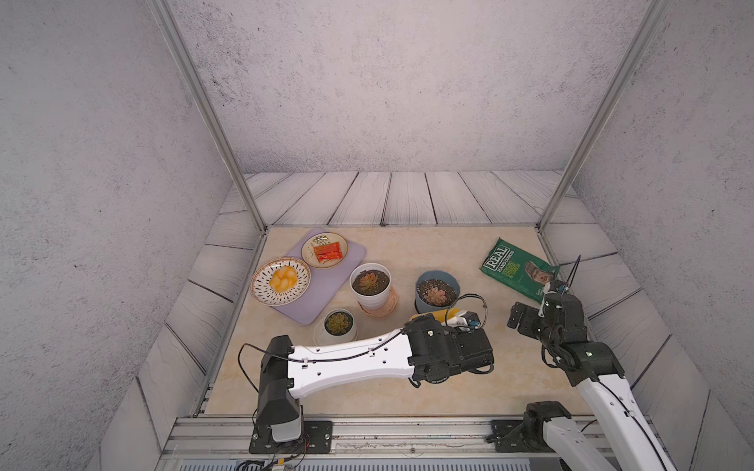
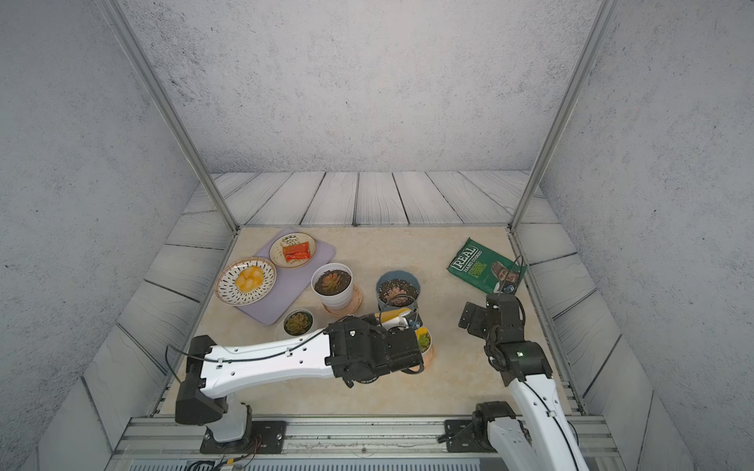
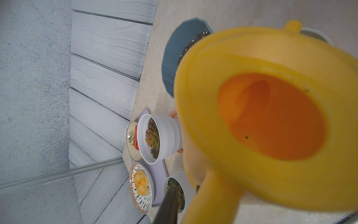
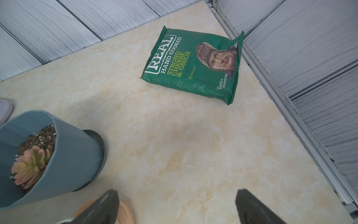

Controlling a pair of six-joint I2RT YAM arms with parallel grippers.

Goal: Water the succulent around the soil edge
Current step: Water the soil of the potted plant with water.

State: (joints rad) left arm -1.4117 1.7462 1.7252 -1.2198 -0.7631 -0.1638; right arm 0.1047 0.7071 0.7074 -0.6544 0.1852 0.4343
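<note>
My left gripper (image 3: pixel 186 192) is shut on the handle of a yellow watering can (image 3: pixel 271 116), which is tilted so that its open top faces the wrist camera. In both top views the can (image 1: pixel 432 316) hangs just in front of the blue pot (image 1: pixel 437 274), which holds a pink succulent (image 4: pixel 29 166). A small green succulent (image 2: pixel 424 341) in a white pot on a peach saucer sits under my left wrist. Two more succulents stand to the left, one in a tall white pot (image 1: pixel 369 281) and one in a low white pot (image 1: pixel 338 322). My right gripper (image 4: pixel 177 194) stands open and empty above the table.
A green crisp bag (image 1: pixel 518 271) lies at the back right near the frame rail. A purple mat (image 1: pixel 326 293) at the left carries a patterned bowl of yellow food (image 1: pixel 280 281) and a plate with red packets (image 1: pixel 324 249). Grey plank walls surround the table.
</note>
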